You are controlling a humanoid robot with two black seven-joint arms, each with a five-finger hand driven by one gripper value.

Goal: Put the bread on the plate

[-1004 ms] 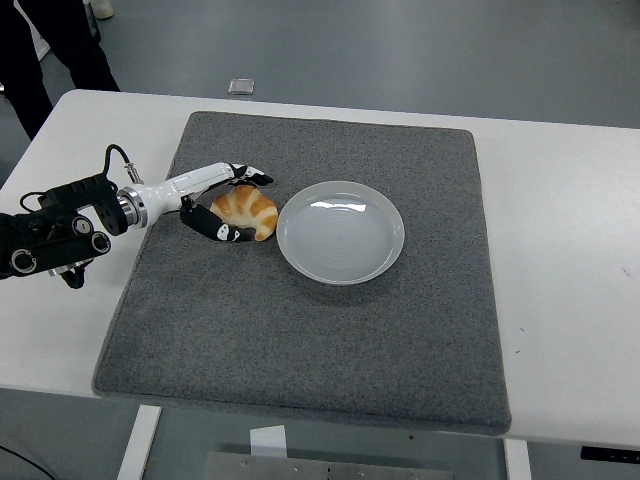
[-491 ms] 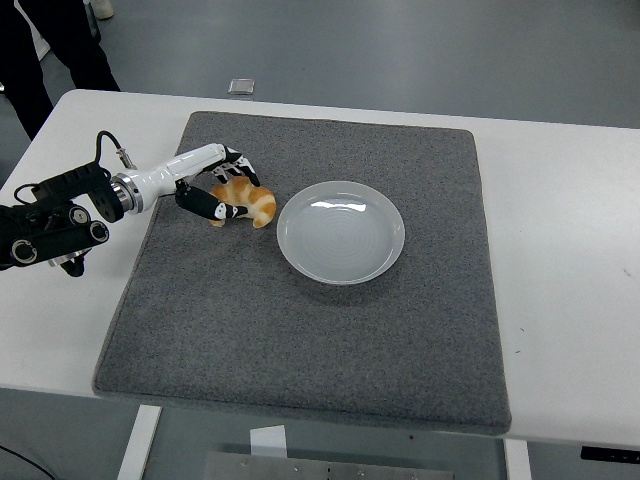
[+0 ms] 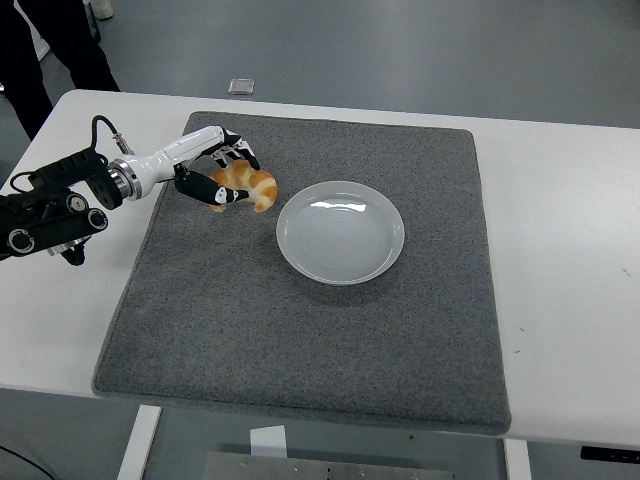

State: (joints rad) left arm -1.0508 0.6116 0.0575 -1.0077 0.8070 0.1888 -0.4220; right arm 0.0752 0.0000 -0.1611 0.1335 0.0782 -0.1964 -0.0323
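The left hand (image 3: 222, 176) is clamped on the bread (image 3: 250, 187), seemingly lifted just left of the plate (image 3: 340, 232); carrying over and release remain.

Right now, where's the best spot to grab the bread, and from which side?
Probably the fat middle of the bread, coming from its left, away from the plate. It is a curved croissant, so fingers can wrap its thick belly. The left hand already grips it that way, with the plate side clear.

Lab: white table (image 3: 570, 200), grey mat (image 3: 300, 330), grey floor (image 3: 400, 50), person standing (image 3: 40, 50)
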